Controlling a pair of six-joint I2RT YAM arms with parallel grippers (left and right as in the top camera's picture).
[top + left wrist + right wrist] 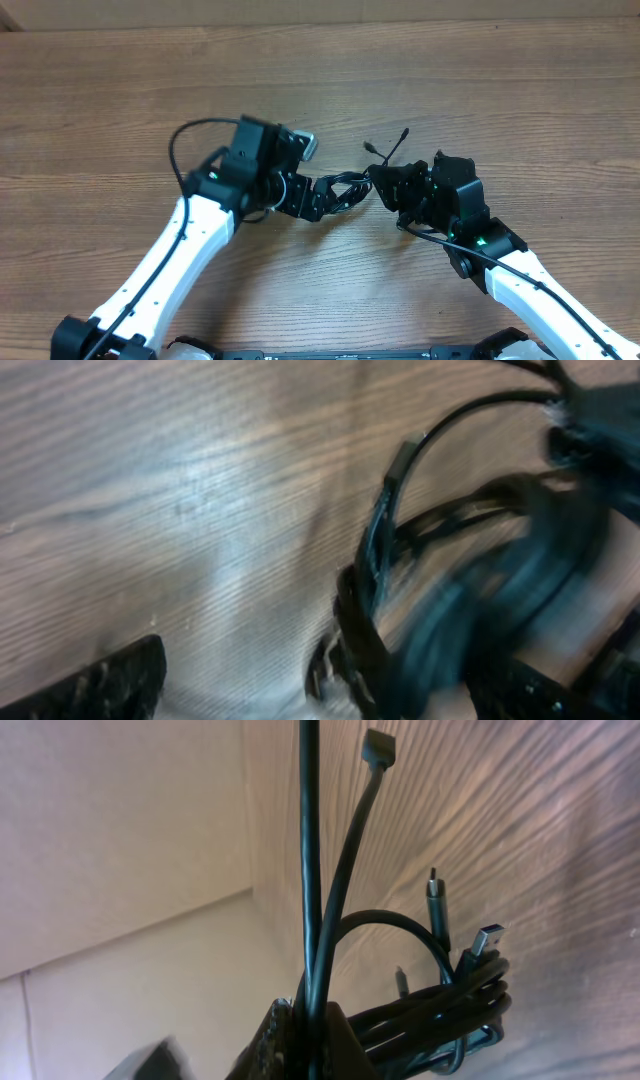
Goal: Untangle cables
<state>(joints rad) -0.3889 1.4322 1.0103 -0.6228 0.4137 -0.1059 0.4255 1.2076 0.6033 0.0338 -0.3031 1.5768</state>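
Observation:
The cables (345,190) are thin black cords bunched in a small coil at the table's middle, between my two grippers. My right gripper (387,183) is shut on two strands (312,970) that run up between its fingers (275,1040). The coil (430,1010) hangs beside them, and several plug ends (380,748) stick out. Two loose ends (400,137) point away from me. My left gripper (315,196) is open, its fingers (100,685) spread wide. The blurred coil (370,610) lies between them, nearer the right finger (530,695).
The wooden table (500,90) stretches bare behind and beside both arms. A thicker black wire (180,150) loops out from the left arm. Both white forearms (170,260) come in from the near edge.

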